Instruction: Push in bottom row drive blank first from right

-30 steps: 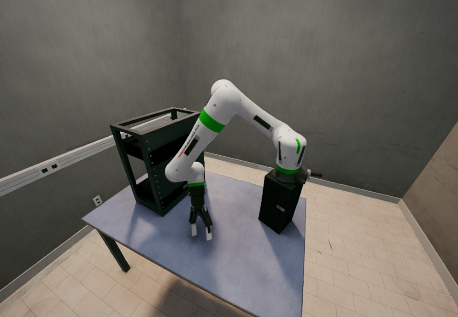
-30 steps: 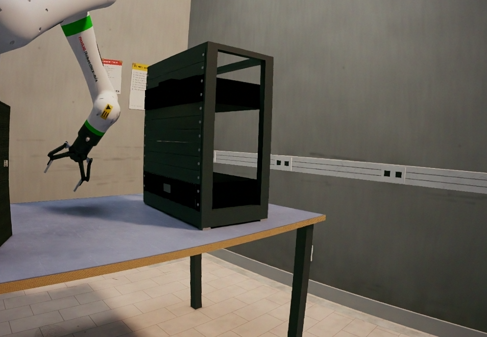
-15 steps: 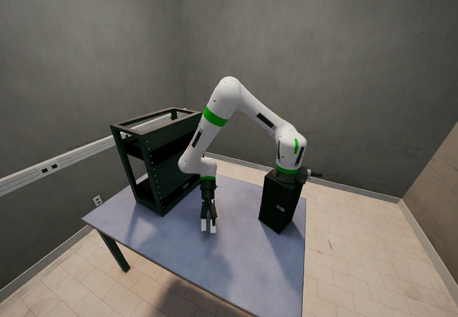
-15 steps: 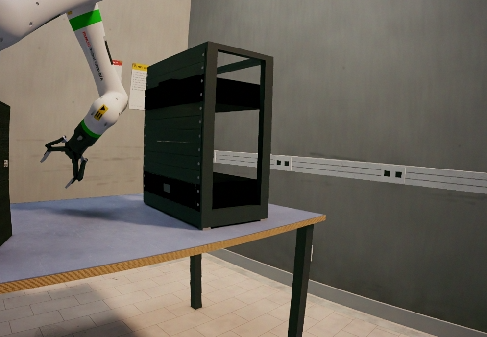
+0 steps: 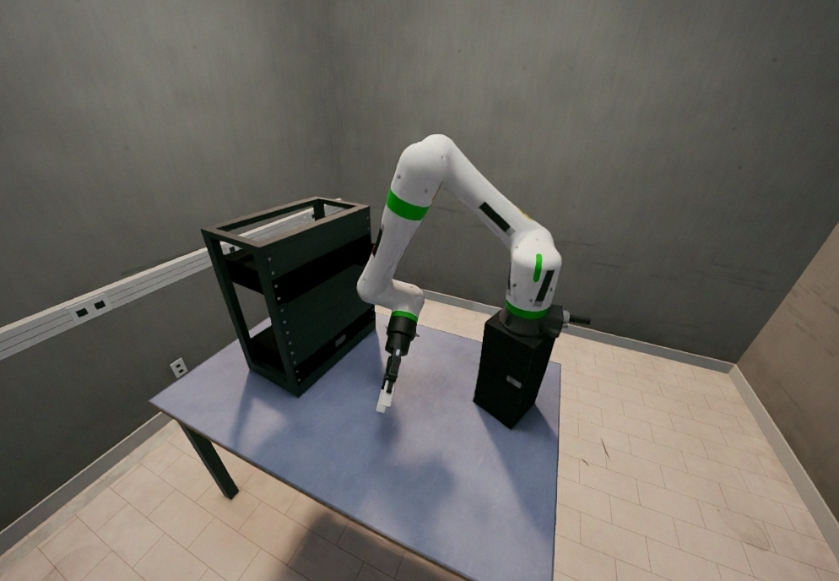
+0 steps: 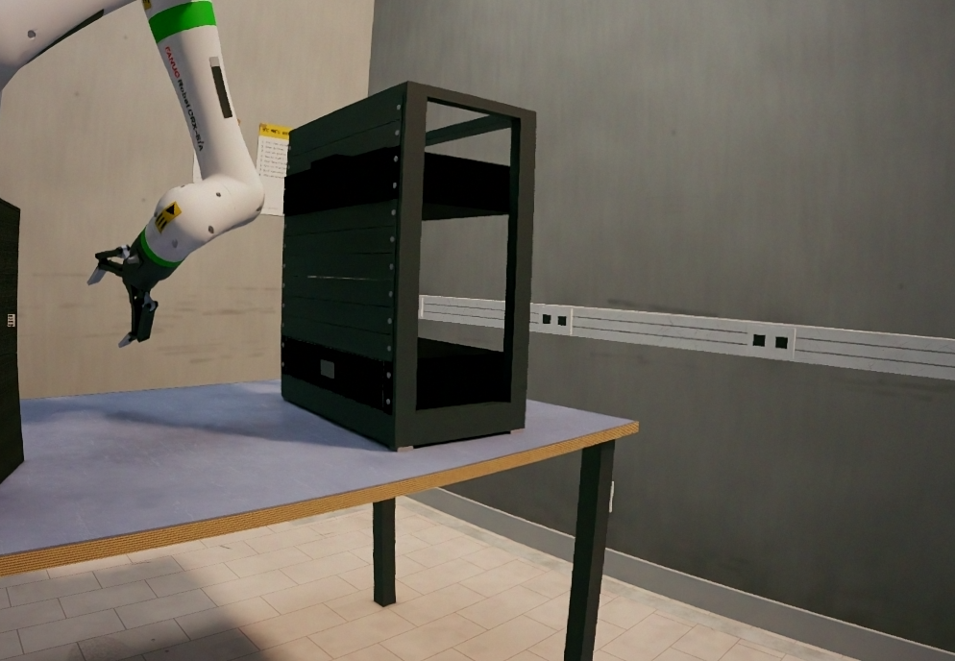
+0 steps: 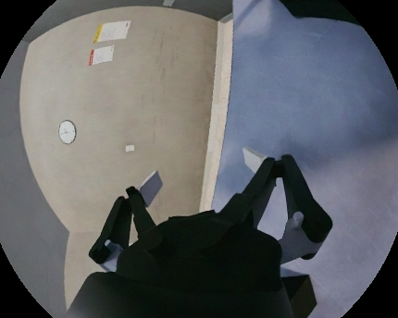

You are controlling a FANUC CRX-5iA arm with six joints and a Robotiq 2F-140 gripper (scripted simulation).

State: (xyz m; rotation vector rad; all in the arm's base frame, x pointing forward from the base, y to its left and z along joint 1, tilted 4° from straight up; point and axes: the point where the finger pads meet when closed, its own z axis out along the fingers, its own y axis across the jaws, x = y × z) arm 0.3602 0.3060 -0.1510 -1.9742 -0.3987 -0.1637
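The black open-frame rack point(image 5: 295, 290) stands upright on the blue-grey table's far left part; it also shows in the exterior view point(image 6: 404, 264). Its front point(image 6: 338, 272) faces the arm and looks like stacked dark bands; I cannot tell single drive blanks apart. The lowest dark band carries a small light label point(image 6: 327, 368). My gripper point(image 5: 387, 393) hangs open and empty above the table, in front of the rack and apart from it, fingers pointing down point(image 6: 110, 307) at a slant. In the wrist view the open fingers frame the table edge and a wall; the rack is barely in view there.
The arm's black pedestal point(image 5: 513, 370) stands on the table's right side. The rack sits near the table's left edge point(image 6: 510, 448). Wall posters point(image 7: 106, 40) hang beyond the table. A white cable duct point(image 6: 728, 342) runs along the wall behind the rack.
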